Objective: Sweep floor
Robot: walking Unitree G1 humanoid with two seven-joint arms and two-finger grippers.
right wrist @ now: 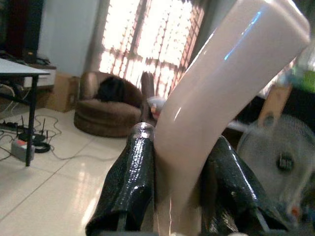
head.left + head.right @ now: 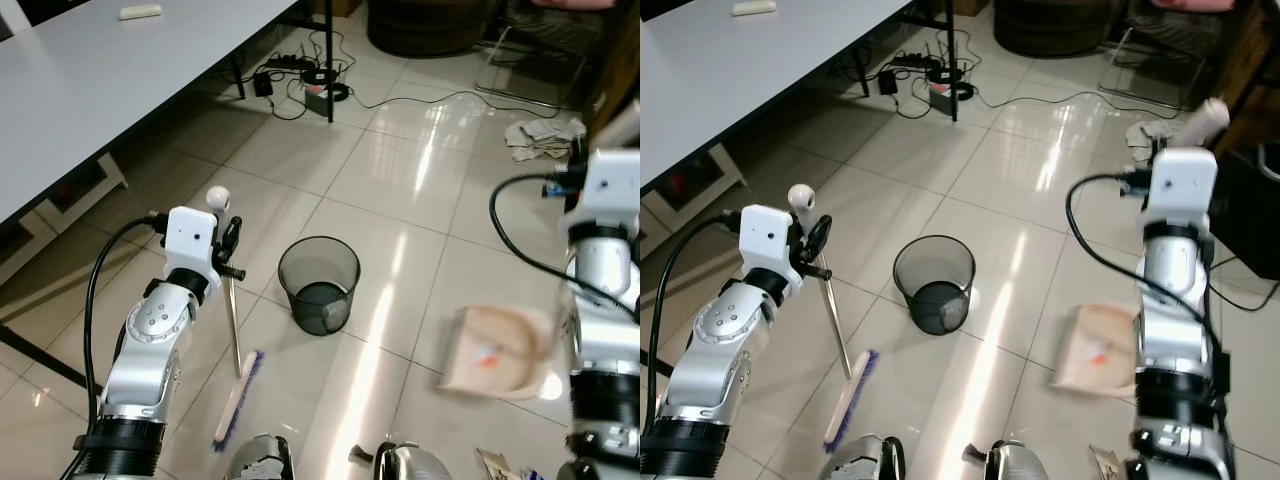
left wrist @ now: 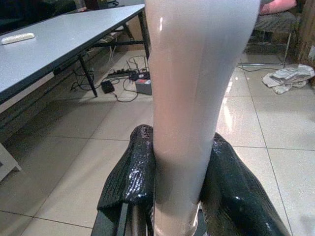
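Note:
My left gripper [image 2: 231, 246] is shut on the pale handle of a broom [image 2: 233, 330], held near its round top end. The handle slants down to the broom's head [image 2: 237, 400] with blue bristles, which rests on the tiled floor in front of me. A black mesh bin [image 2: 319, 285] stands upright just to the right of the broom. On the right, my right gripper [image 2: 1163, 150] is raised and shut on the pale handle [image 1: 197, 123] of a beige dustpan [image 2: 497, 352]. The pan is blurred, hangs low over the floor and holds a small orange scrap.
A grey table [image 2: 90, 70] runs along the left, with a power strip and cables [image 2: 305, 80] on the floor beyond its leg. A crumpled cloth [image 2: 540, 135] lies at the far right. Bits of litter [image 2: 495, 462] lie by my feet.

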